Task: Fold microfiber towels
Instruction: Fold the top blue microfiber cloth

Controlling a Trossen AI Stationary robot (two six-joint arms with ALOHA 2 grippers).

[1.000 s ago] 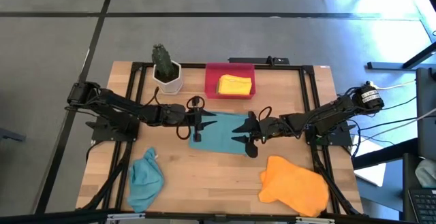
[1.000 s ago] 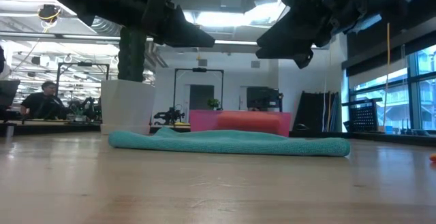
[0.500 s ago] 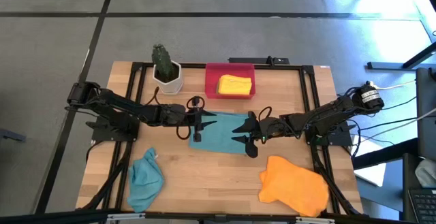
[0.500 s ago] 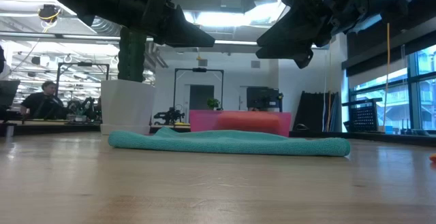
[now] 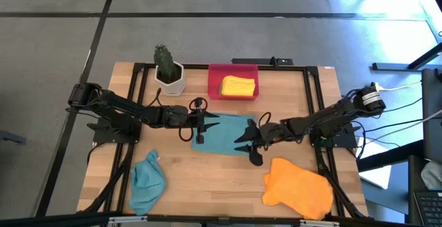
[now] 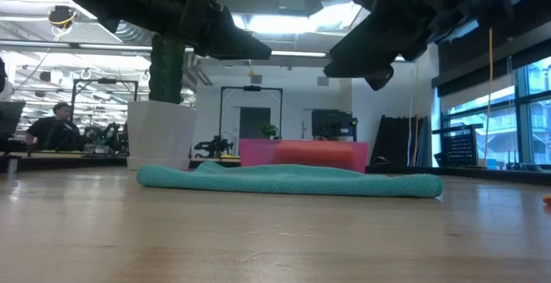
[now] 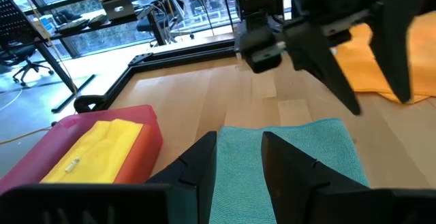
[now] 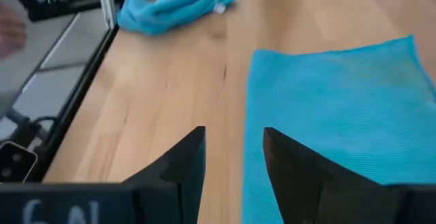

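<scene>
A teal-blue microfiber towel (image 5: 224,139) lies spread flat on the middle of the table, a low strip in the low view (image 6: 288,180). My left gripper (image 5: 206,125) hangs open above its left end, with the towel (image 7: 286,156) showing under its fingers. My right gripper (image 5: 248,143) hangs open above the towel's right, near part (image 8: 334,115). Neither holds anything, and the low view shows both well clear of the cloth. A second teal-blue towel (image 5: 147,180) lies crumpled at the near left, an orange towel (image 5: 298,185) at the near right, and a folded yellow towel (image 5: 238,87) in a red tray (image 5: 214,82).
A potted cactus (image 5: 168,68) in a white pot stands at the far left, beside the red tray. A black frame (image 5: 138,96) runs along the table's sides. Bare wood shows between the flat towel and the table's near edge. A person sits far off in the room (image 6: 53,124).
My right gripper has tipped a little further down and swung slightly toward the table's near edge over the teal-blue towel's right end. It stays open. The towel lies as before.
</scene>
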